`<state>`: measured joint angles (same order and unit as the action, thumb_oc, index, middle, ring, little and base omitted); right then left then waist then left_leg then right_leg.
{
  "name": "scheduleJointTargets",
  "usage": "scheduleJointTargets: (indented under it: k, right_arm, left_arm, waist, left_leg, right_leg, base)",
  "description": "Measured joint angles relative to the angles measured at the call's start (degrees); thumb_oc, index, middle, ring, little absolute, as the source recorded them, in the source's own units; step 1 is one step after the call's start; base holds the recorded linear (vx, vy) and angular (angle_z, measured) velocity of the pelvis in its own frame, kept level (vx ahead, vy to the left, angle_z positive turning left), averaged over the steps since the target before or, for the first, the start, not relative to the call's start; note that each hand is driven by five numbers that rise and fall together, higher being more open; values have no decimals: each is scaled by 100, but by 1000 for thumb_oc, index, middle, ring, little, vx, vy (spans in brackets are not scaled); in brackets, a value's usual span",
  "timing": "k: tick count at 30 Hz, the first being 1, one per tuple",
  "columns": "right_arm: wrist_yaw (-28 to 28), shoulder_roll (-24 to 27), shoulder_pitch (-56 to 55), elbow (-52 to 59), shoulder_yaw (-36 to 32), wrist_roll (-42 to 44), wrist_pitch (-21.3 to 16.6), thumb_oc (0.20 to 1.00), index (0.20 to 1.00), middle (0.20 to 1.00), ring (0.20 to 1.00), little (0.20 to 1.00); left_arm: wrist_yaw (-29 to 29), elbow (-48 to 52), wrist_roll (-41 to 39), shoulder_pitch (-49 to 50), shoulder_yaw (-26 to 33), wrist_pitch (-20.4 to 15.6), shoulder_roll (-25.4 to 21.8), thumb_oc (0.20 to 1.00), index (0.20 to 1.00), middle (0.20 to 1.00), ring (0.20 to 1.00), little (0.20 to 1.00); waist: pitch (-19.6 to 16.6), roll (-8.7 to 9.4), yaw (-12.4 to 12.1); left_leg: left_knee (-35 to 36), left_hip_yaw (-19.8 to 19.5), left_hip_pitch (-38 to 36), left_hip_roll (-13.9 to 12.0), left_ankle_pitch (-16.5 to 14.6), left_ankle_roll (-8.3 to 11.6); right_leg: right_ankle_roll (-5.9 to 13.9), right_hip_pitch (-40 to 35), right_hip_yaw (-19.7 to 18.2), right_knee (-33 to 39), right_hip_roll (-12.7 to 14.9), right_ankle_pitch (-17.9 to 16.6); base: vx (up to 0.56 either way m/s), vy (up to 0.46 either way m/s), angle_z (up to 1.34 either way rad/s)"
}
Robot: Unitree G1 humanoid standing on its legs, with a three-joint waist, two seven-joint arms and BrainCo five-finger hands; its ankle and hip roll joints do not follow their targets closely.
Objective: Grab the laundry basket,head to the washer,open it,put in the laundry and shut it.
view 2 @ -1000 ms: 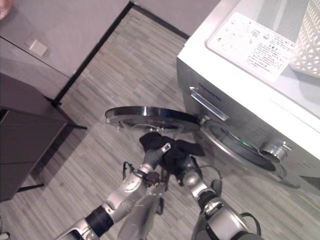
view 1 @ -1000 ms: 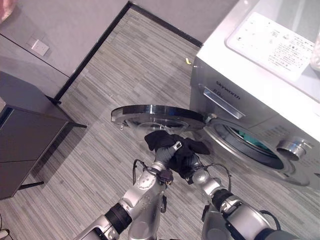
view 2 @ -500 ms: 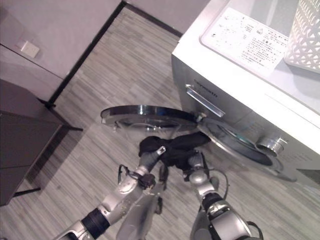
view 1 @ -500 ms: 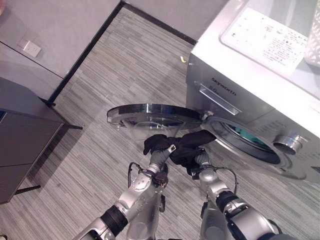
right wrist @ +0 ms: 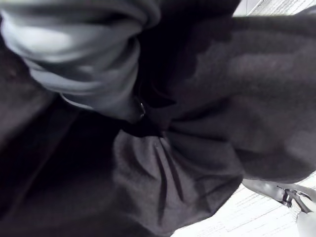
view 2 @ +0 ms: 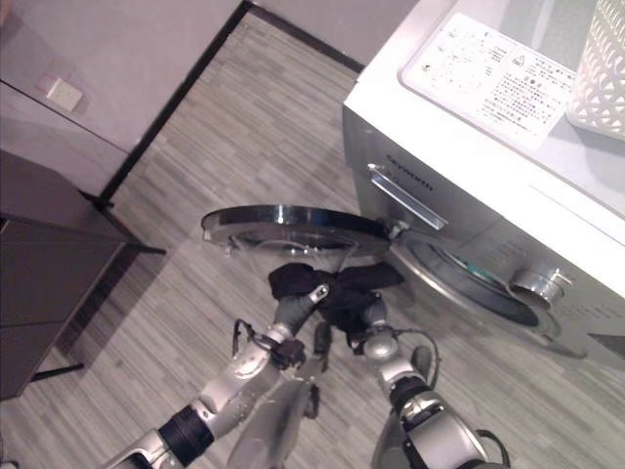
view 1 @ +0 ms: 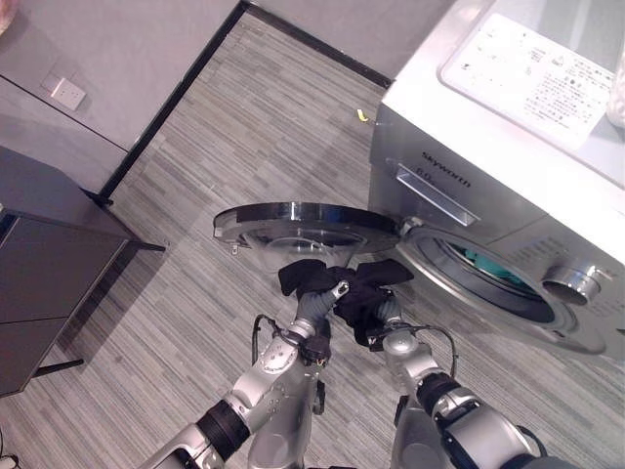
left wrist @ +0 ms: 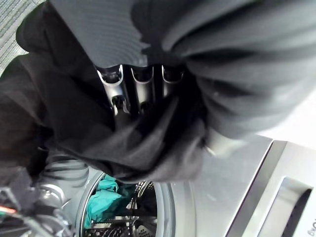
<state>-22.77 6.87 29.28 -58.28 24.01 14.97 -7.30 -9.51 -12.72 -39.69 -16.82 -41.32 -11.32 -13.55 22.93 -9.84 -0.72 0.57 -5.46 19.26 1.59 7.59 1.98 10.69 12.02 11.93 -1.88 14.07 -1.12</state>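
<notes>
Laundry is up in the air right in front of the machine: a crumpled black cloth garment (view 1: 344, 286) is bunched between both hands, just below the edge of the open door and just beside the drum opening. The left hand (view 1: 314, 305) comes up from the lower left, and its wrist view shows silver fingers (left wrist: 139, 88) curled into the dark folds, so it is gripping the garment. The right hand (view 1: 388, 315) sits close beside it under the same bundle; its fingers are buried in fabric, and they grip it too. The round chrome-rimmed glass washer door (view 1: 305, 223) is swung wide open, lying flat out toward the left over the grey striped wooden floor (view 1: 225, 137). The silver front-loading washing machine (view 1: 508, 166) stands to the right, and a teal piece of cloth (left wrist: 106, 200) lies inside its steel drum. Up on the washer's top, at the far right, stands the white perforated plastic laundry basket (view 2: 601, 73). A dark cabinet (view 1: 49, 274) stands against the wall on the left.
</notes>
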Motion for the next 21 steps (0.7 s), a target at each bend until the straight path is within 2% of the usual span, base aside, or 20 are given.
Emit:
scheduleJointTargets:
  k: [4,7,8,10,12,15,19,21]
  right_arm:
    - [-237,44,-170,280,-427,49,-1,200,200,200,200,200]
    - [-471,170,-385,804,-946,254,-30,200,200,200,200,200]
    - [-607,332,-455,1060,-1188,275,-73,200,200,200,200,200]
    - [-715,535,-621,1696,-1495,245,-72,200,200,200,200,200]
    - [-950,860,-600,2079,-1782,191,-138,200,200,200,200,200]
    - [-1252,1107,-514,2317,-2202,-99,-126,200,200,200,200,200]
    - [-1754,1078,-262,2589,-2520,-479,-131,200,200,200,200,200]
    - [-1831,1064,-222,2659,-2529,-514,-136,200,200,200,200,200]
  left_arm:
    - [138,53,273,-35,-45,166,-286,1000,1000,1000,1000,1000]
    - [317,127,703,42,-13,334,-752,1000,1000,1000,1000,1000]
    - [423,173,887,212,28,419,-1063,1000,1000,1000,1000,1000]
    - [563,320,1040,664,279,421,-1373,1000,1000,1000,1000,1000]
    - [584,248,1090,1137,541,447,-1472,1000,1000,1000,1000,1000]
    - [602,258,1093,1476,692,429,-1414,1000,1000,1000,1000,1000]
    - [599,240,1006,1617,742,410,-1194,1000,1000,1000,1000,1000]
    - [598,248,961,1613,743,397,-1161,1000,1000,1000,1000,1000]
  waist:
    - [21,-48,14]
    - [63,-154,50]
    - [94,-244,91]
    - [120,-326,116]
    - [137,-462,150]
    - [141,-560,149]
    - [132,-614,148]
    - [124,-633,150]
  left_leg:
    - [7,1,-3,2,4,-5]
    - [60,12,-17,3,29,-24]
    - [81,25,-17,17,36,-25]
    - [144,98,-10,17,40,-32]
    - [180,144,-9,66,65,-66]
    - [203,152,-9,128,73,-79]
    - [269,254,31,186,103,-121]
    - [271,276,55,198,103,-121]
  right_leg:
    - [0,0,-4,0,1,0]
    - [10,8,-8,8,6,-6]
    - [18,12,-9,22,22,-11]
    - [16,85,-63,26,51,-5]
    - [83,110,-88,52,121,-46]
    - [109,115,-93,58,188,-46]
    - [161,261,-215,43,263,-57]
    - [169,298,-227,40,277,-56]
  base:
    - [0,0,0]
    - [-9,27,0]
    - [-12,38,-1]
    - [-12,38,-10]
    - [-6,47,-6]
    - [9,49,2]
    - [-3,51,-9]
    - [-4,21,-6]
